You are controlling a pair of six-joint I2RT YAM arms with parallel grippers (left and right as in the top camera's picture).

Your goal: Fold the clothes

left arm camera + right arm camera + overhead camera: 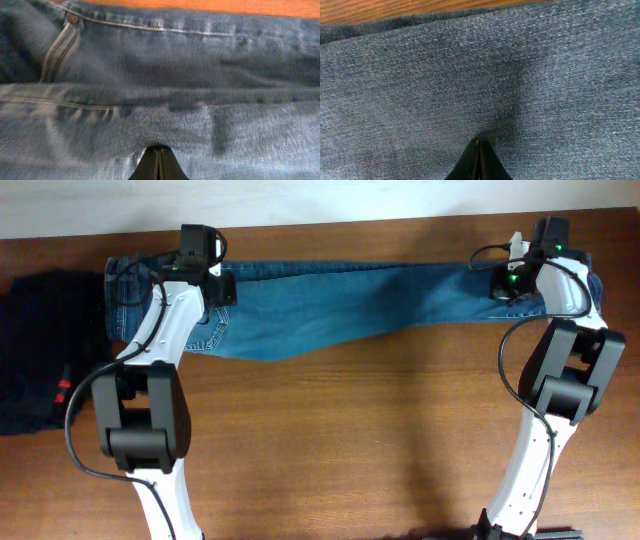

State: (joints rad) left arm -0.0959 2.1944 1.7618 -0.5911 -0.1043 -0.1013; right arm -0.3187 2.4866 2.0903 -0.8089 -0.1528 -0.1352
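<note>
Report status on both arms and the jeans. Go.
Left gripper shut at the waist end. Right gripper shut at the leg end. Jeans laid out full length, not yet folded. Black garment beside the waist end.

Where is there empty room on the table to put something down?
The big bare patch of table lies below the jeans in the overhead view, between the left arm and the right arm. The far edge is crowded: the jeans stretch nearly across it, and a black garment fills the left end.
</note>
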